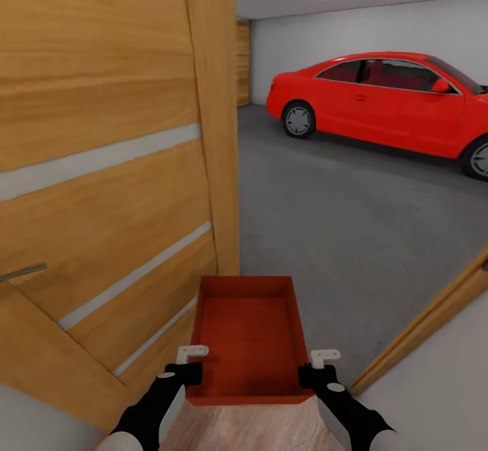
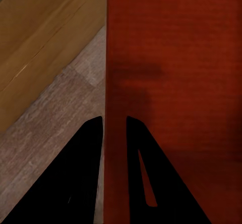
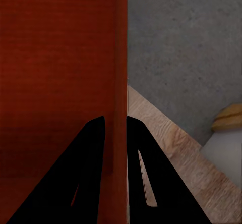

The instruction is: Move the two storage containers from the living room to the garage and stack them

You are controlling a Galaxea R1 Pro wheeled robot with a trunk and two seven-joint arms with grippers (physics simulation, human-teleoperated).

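At the garage doorway you are holding one storage container (image 1: 248,342), left gripper (image 1: 190,367) and right gripper (image 1: 316,368) each pinching a side wall; apparently nothing is placed on the floor (image 1: 352,221) yet, stacking remaining

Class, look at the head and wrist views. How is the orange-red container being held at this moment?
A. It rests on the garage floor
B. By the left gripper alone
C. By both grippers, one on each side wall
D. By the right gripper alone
C: the left gripper and right gripper each clamp a side wall of the container.
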